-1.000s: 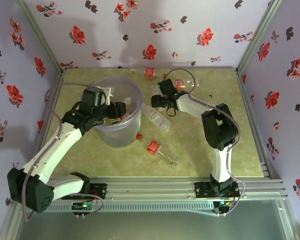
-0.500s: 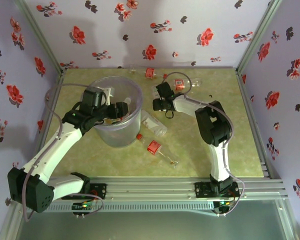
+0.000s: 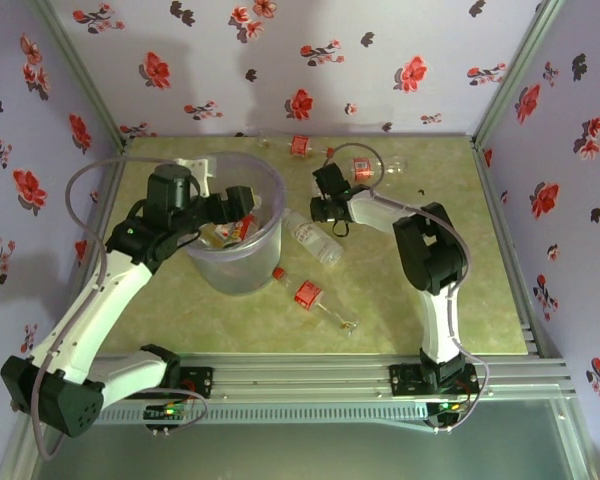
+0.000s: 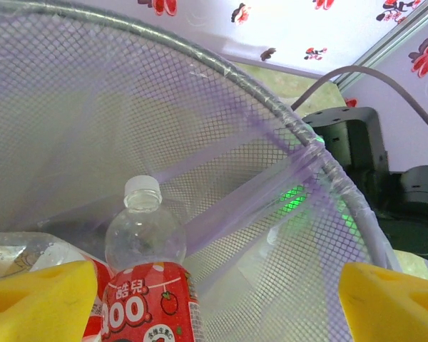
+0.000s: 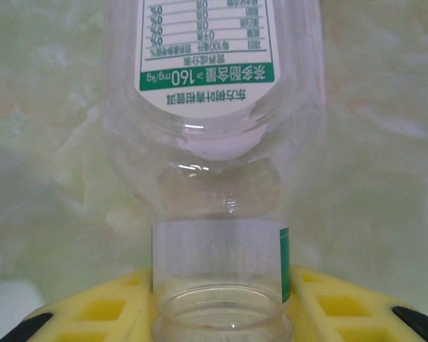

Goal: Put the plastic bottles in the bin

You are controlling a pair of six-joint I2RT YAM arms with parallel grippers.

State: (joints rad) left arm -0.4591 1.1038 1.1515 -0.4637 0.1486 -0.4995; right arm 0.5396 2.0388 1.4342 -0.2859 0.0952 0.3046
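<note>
Our left hand (image 4: 214, 303) is open, with its yellow pads (image 4: 39, 299) set wide apart at the 2 lower corners of the wrist view. From above we see this left hand (image 3: 238, 205) hanging over the mouth of the bin (image 3: 220, 275). Below it, inside the bin's meshed lavender wall (image 4: 221, 142), lies a bottle with a white cap and a red label (image 4: 146, 285), close to 1 pad and well clear of the other. Our right hand (image 5: 217, 306) is closed on the neck of a clear bottle (image 5: 214, 142), with a yellow pad (image 5: 93, 310) against each side of it and the white, green-banded label pointing away from the hand. In the overhead view the right hand (image 3: 320, 207) sits just right of the bin's rim, and the clear bottle (image 3: 315, 240) lies on the table (image 3: 430, 300) beside the bin. A red-labelled bottle with a red cap (image 3: 305, 293) lies on the table in front of the bin. We see 2 more red-labelled bottles, 1 (image 3: 300, 147) and another (image 3: 360, 168), lying near the far wall.
</note>
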